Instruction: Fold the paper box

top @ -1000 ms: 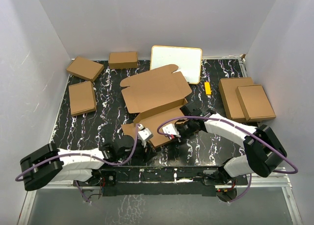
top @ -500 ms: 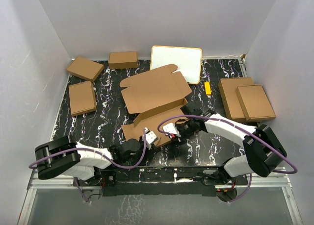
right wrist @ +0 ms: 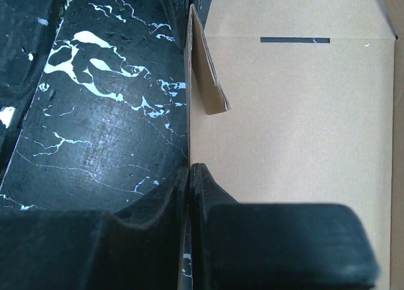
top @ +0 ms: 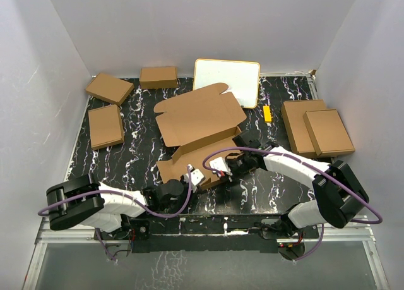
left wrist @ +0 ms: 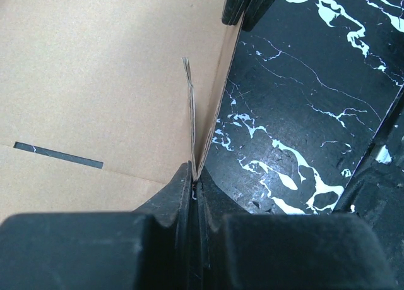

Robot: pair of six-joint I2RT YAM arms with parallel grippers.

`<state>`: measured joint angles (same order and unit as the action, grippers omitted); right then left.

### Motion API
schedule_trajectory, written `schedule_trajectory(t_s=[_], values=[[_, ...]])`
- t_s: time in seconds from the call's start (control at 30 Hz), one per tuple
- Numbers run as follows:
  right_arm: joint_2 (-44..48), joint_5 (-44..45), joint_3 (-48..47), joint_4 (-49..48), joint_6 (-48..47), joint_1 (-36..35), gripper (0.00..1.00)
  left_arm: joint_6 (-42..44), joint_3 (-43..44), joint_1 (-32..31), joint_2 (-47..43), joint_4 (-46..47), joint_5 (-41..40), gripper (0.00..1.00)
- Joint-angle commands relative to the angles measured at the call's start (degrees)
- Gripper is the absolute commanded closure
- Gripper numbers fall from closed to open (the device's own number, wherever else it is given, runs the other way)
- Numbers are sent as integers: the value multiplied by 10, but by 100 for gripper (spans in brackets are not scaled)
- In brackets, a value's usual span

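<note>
Find the paper box [top: 201, 119] at the centre of the table [top: 126, 157], lying mostly flat with its near flap raised. The left gripper [left wrist: 194, 176] is clamped on that flap's near edge. The right gripper [right wrist: 189, 169] has its fingers pressed together, apparently pinching the same edge close by.

Top view: bright, even, diffuse overhead light. White walls [top: 189, 31] greying slightly toward corners. Shadows soft and short, darkest under raised flap at 6 o'clock edge of paper box [top: 199, 116]. Focus sharp throughout, mild wide-angle bowing at frame edges.

Left wrist view: left gripper [left wrist: 193, 186] at 6 o'clock blurred, near-black, detail lost. Cardboard crisp, warm-toned.

Right wrist view: right gripper [right wrist: 189, 173] at 6 o'clock equally soft. Bluish sheen on glossy table [right wrist: 95, 132] at 9 o'clock.
</note>
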<state>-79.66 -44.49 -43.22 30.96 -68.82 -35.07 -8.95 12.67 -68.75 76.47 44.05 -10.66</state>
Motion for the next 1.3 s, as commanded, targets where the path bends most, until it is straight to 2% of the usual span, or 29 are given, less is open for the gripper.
schedule_trajectory(t_s=[0.0, 0.1, 0.2, 0.3, 0.43, 0.6, 0.77, 0.83, 0.93, 1.07, 1.1, 1.17, 1.27], values=[[7, -41, 14, -32, 6, -4, 90, -1, 22, -8, -3, 11, 10, 100], [9, -40, 16, -37, 11, -5, 90, -4, 20, -9, -14, 3, 10, 100], [11, -39, 18, -39, 14, -4, 90, -18, 16, -8, -38, -18, 5, 82], [12, -39, 20, -41, 15, -3, 90, -30, 6, -9, -71, -39, -4, 74], [13, -42, 22, -41, 16, -2, 90, -34, 0, -8, -96, -51, -11, 71], [11, -44, 20, -41, 17, -3, 90, -34, 15, -8, -56, -30, -4, 70], [10, -46, 21, -42, 17, -2, 90, -31, 35, -8, -13, -19, -10, 72], [10, -46, 22, -41, 17, -3, 90, -29, 35, -8, -8, -14, -12, 81], [10, -46, 22, -42, 17, -2, 90, -25, 35, -8, -11, -12, -13, 99], [11, -46, 23, -43, 17, -3, 90, -25, 32, -8, -22, -22, -14, 99], [11, -45, 23, -43, 18, -2, 90, -26, 33, -8, -26, -28, -16, 91], [13, -43, 23, -46, 21, -2, 89, -40, 33, -8, -47, -53, -30, 66], [16, -41, 26, -48, 24, 0, 88, -90, 38, -8, -108, -135, -60, 45]])
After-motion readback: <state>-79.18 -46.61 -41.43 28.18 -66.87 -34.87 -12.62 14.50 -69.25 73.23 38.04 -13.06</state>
